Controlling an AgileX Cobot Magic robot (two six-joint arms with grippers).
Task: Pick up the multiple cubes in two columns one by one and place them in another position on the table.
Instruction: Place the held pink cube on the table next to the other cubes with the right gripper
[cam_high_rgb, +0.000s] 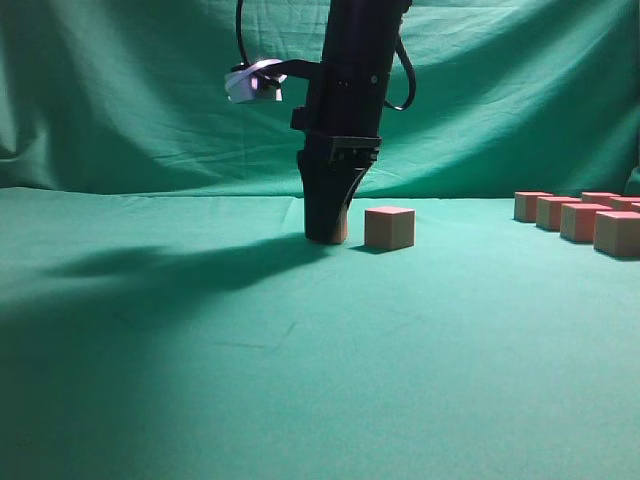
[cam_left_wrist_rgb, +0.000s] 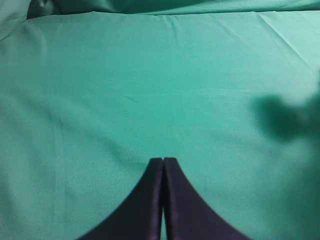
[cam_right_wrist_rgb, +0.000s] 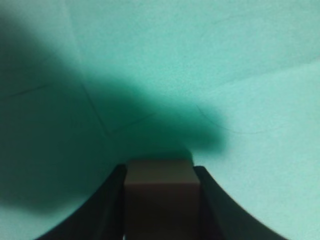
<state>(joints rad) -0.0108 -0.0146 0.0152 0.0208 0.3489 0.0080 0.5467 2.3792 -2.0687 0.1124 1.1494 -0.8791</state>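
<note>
My table is a wide flat top covered in green cloth, faintly creased; a short crease shows in the near middle of the exterior view. A broad dark shadow lies across the cloth from about nine o'clock toward the centre. One reddish-pink cube with tan sides sits on the cloth near the centre. Another cube sits just beside it, at its nine o'clock, mostly hidden in the exterior view. Far off toward three o'clock, a cluster of cubes stands in two rows running back from the right frame edge; at least five show, and the frame edge cuts off the rest.
</note>
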